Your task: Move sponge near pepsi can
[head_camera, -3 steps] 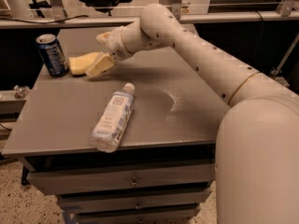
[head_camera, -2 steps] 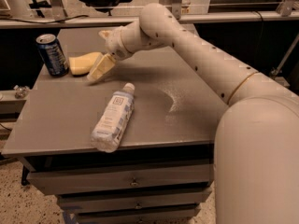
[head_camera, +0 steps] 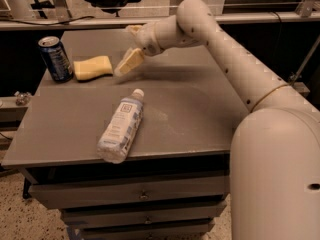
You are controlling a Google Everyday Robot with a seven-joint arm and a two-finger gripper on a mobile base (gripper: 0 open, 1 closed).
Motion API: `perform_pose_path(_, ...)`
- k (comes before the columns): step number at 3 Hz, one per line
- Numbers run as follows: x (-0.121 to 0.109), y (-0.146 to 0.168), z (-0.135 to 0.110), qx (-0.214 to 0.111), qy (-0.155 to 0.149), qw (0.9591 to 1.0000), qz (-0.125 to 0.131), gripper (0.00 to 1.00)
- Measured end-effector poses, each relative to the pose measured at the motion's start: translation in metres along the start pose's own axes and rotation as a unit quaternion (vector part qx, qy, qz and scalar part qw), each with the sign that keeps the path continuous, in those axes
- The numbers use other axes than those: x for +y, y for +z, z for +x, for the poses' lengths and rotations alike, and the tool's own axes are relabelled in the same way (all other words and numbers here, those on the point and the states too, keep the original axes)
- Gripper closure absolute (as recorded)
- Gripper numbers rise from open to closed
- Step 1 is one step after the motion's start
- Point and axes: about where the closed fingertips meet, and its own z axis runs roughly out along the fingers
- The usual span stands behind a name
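Note:
The pale yellow sponge (head_camera: 92,67) lies flat on the grey table (head_camera: 200,119) at the back left, just right of the dark blue pepsi can (head_camera: 56,58), which stands upright; a narrow gap or none separates them. My gripper (head_camera: 131,46) hangs a little right of the sponge and clear of it. It is open and empty, with one cream finger (head_camera: 129,62) pointing down towards the table and the other up near the back edge.
A clear water bottle (head_camera: 121,126) with a white label lies on its side near the table's front edge, cap pointing back. My arm reaches in from the right across the back of the table. Drawers sit under the tabletop.
The gripper has pulled back from the sponge to the right and slightly up. The sponge now lies alone beside the can.

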Motion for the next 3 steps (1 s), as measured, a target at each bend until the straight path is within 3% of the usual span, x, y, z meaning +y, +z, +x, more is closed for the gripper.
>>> perform_pose_path(1,-0.031,-0.052,0.02,-0.008,0.0,0.9997,0.023,0.0)
perform_pose_path(2,-0.047,-0.104,0.029,0.003,-0.005,0.9987,0.051,0.0)
perform_pose_path(3,-0.053,-0.144,0.035,0.037,0.009,0.9966,0.073,0.0)
